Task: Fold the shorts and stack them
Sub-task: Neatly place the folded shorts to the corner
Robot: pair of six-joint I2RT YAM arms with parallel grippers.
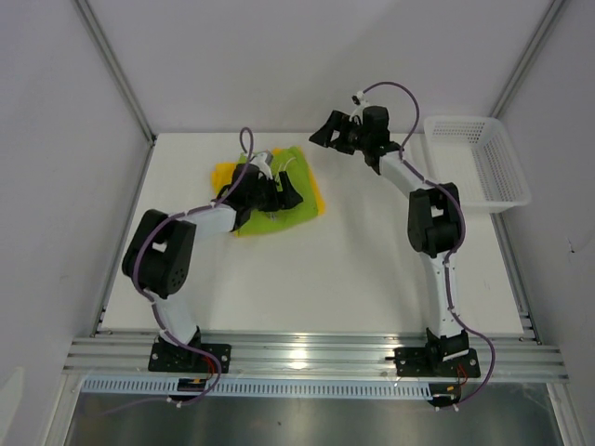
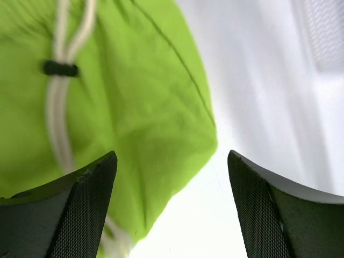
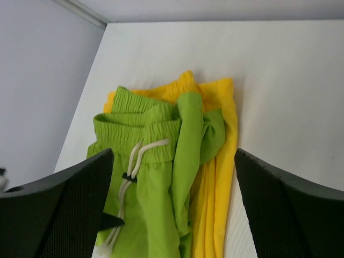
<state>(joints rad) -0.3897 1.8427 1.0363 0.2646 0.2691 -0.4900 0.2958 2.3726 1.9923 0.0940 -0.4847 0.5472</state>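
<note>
Green shorts (image 3: pixel 156 177): folded, lying on top of the yellow pair, waistband bunched and one flap turned over loosely.
Drawstring (image 3: pixel 137 158): white, trailing down the front of the green pair.
Yellow shorts (image 3: pixel 215 177): underneath, showing along one side and past the waistband.
Place: far left part of the bench (image 1: pixel 353 269), well apart from the white basket (image 1: pixel 493 172).
Left hand (image 2: pixel 172 158): low over the edge of the green pair, spread wide, gripping nothing.
Right hand (image 1: pixel 333 135): raised beside the pile, wide open and empty.
Progress: stack looks nearly made, though untidy.
Risk: a sideways nudge or a caught drawstring could drag the green pair off the yellow.
Risk: pinching at the edge could lift both layers and undo the fold.
</note>
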